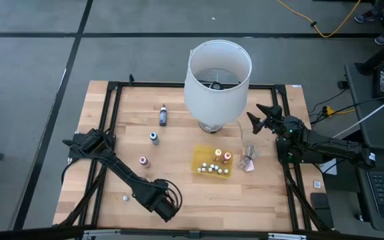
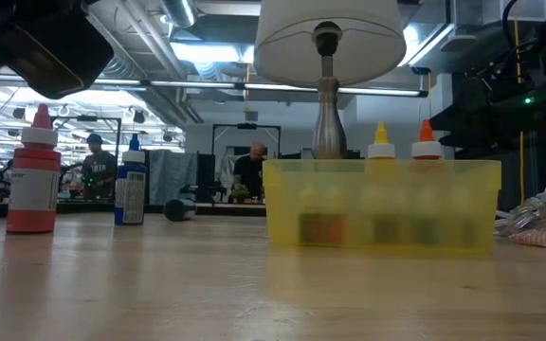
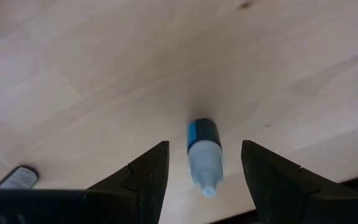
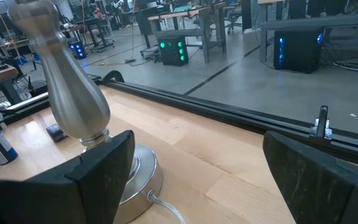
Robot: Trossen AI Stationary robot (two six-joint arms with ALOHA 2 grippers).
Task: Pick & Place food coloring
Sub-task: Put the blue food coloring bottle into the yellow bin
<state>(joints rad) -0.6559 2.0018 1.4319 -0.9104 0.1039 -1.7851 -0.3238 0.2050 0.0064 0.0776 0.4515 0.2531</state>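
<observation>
The yellow tray (image 1: 197,160) lies on the wooden table (image 1: 179,193) just in front of the lamp (image 1: 217,80). Inside the tray stand two food coloring bottles (image 1: 222,155), one with a yellow top and one with an orange top, in the part nearest the lamp. A group of small whitish bottles (image 1: 211,169) sits in the part farther from the lamp. In the low view, coloured shapes show dimly through the tray wall (image 2: 382,204), but I cannot tell what they are.

Other bottles stand outside the tray, on the side of the left arm. A dark blue bottle (image 1: 163,115) is beside the lamp, a bottle with a blue top (image 1: 154,137) is a little farther from it, and a bottle with a pink-red top (image 1: 143,161) is at the level of the tray. A tiny whitish piece (image 1: 125,197) lies still farther from the lamp.

The left gripper (image 1: 166,208) is near the table edge farthest from the lamp. Its fingers are spread, and in its wrist view a small bottle with a blue band (image 3: 204,149) stands on the wood between them, not pinched. A dark label (image 3: 18,178) is at the edge of this view, and no writing on it can be read.

The right gripper (image 1: 259,120) waits beside the lamp base (image 4: 138,174) with its fingers wide apart, holding nothing. A crumpled clear wrapper (image 1: 249,159) lies next to the tray.
</observation>
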